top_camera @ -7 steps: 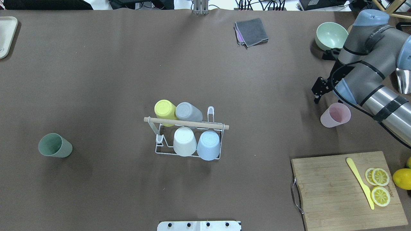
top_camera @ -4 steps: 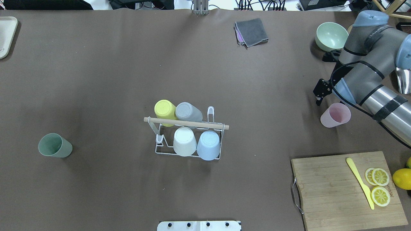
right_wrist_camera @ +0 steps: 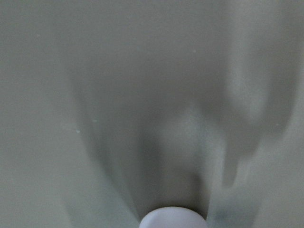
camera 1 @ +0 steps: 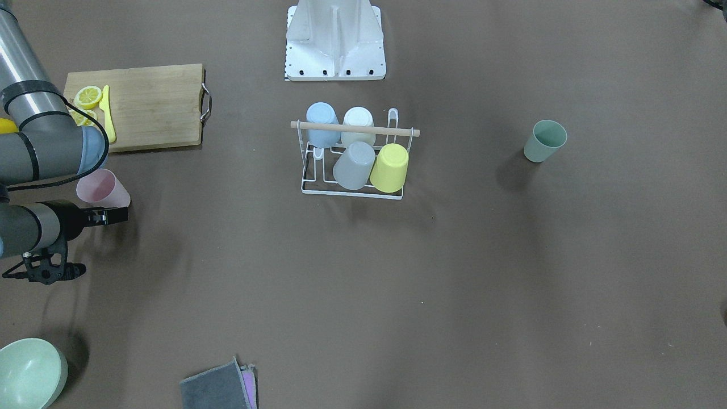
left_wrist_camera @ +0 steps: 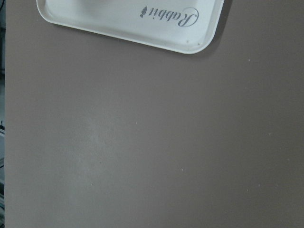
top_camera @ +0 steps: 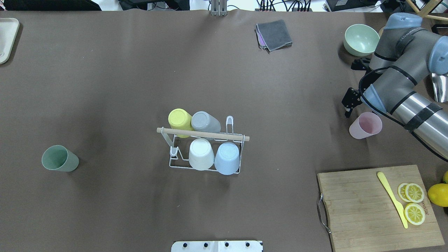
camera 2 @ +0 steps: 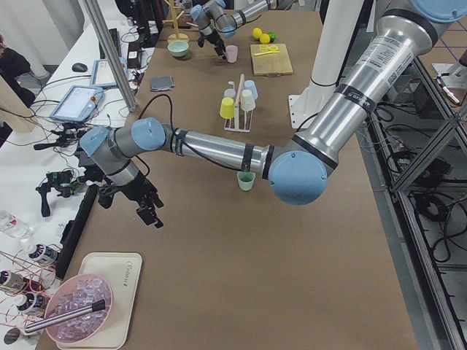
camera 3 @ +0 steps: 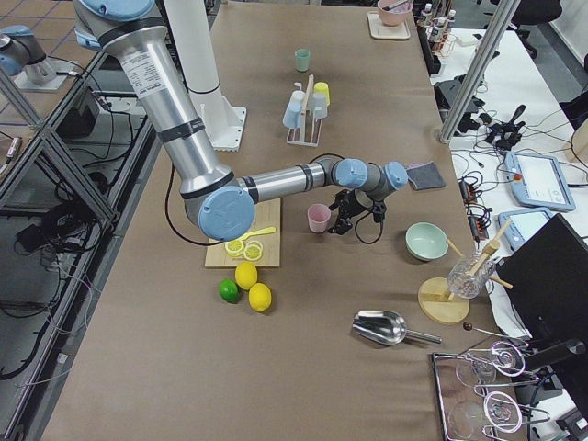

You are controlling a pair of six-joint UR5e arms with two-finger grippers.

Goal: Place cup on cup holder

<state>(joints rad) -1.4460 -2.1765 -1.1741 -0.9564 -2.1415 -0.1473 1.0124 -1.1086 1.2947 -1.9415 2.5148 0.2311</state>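
Cup holder [top_camera: 224, 136] between left cup [top_camera: 60, 158] and right cup [top_camera: 365, 125], cutting board [top_camera: 364, 206] front-right

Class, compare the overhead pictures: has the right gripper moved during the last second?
Yes. The right gripper has crept slightly closer to the pink cup, which has not shifted.

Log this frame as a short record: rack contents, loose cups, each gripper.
Cup holder: white wire rack with wooden rod handle, mid-table
On rack: yellow plastic cup, grey cup, white cup, light blue cup, all inverted
Loose cups: pink plastic cup, green plastic cup, both upright on table
Right gripper: beside the pink cup, not gripping it; jaws unclear
Left gripper: near a white tray, away from cups; jaws unclear
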